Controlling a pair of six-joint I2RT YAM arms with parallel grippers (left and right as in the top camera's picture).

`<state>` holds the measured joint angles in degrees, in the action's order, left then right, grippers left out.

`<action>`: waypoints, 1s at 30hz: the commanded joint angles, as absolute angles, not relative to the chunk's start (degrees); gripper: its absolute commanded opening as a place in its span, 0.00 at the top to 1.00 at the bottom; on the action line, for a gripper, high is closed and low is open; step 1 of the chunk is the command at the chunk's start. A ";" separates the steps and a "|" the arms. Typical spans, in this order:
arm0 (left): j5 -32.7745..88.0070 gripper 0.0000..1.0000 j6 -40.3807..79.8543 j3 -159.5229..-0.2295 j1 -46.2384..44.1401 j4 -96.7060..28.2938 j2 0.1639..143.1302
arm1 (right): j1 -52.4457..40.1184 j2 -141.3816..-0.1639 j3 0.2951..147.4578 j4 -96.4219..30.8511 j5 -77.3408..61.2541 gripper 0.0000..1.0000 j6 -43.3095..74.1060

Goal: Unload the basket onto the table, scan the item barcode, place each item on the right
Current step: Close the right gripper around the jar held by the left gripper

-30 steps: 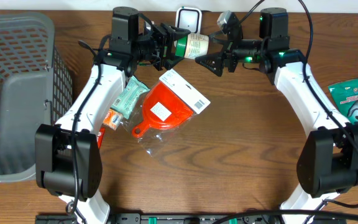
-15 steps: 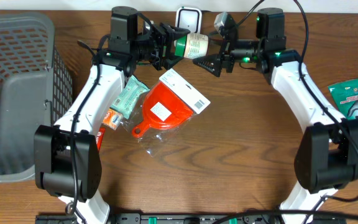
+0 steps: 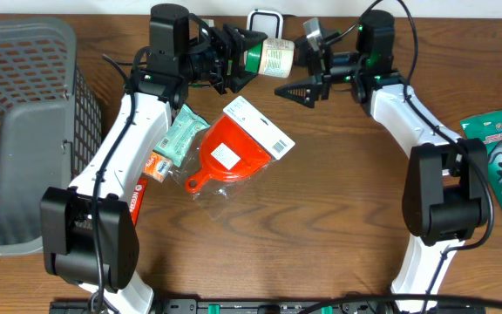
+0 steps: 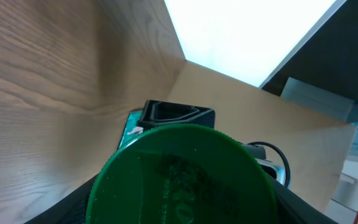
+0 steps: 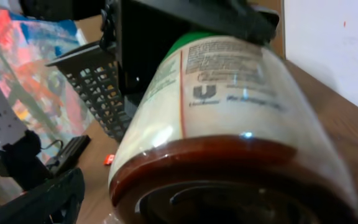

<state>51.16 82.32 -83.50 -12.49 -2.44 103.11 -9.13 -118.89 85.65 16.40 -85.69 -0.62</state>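
Okay, working down from the wooden table (image 3: 338, 218): the grey basket (image 3: 16, 131) sits out left, well apart, and the orange scoop pack (image 3: 234, 153) lies centre, both idle. Up at the back edge my left gripper (image 3: 242, 61) is clamped around the green lid (image 4: 179, 180) end of the jar (image 3: 277, 59), holding it on its side above the table. It's just beside the small white-rimmed box (image 3: 266, 24) I take for the scanner. I reckon it's laid flat so the label (image 5: 222, 81) can turn toward that box. My right gripper (image 3: 306, 74) stands wide apart and empty, facing the jar's brown base, probably ready to steady or rotate it. I can't pick out a barcode on the label.
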 commanded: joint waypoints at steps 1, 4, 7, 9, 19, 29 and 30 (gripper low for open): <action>51.81 0.93 81.58 -84.44 -12.38 -1.85 101.16 | -8.99 -118.93 86.19 18.74 -89.45 0.04 5.28; 51.81 0.93 81.52 -84.44 -12.25 -1.83 101.16 | -8.99 -118.93 86.19 20.64 -89.43 0.04 6.17; 51.81 0.93 81.52 -84.44 -12.23 -1.83 101.16 | -8.97 -118.96 86.19 21.17 -89.43 0.05 6.09; 51.83 0.93 81.49 -84.44 -12.23 -1.83 101.16 | -8.97 -118.96 86.19 22.33 -89.36 0.06 6.04; 51.83 0.93 81.52 -84.44 -12.23 -1.83 101.16 | -8.93 -118.96 86.19 23.46 -86.85 0.23 5.48; 51.83 0.93 81.49 -84.44 -12.25 -1.83 101.16 | -8.93 -118.96 86.19 24.93 -86.91 0.22 5.13; 51.81 0.93 81.49 -84.44 -12.25 -1.85 101.16 | -8.93 -118.96 86.19 25.08 -86.91 0.21 5.13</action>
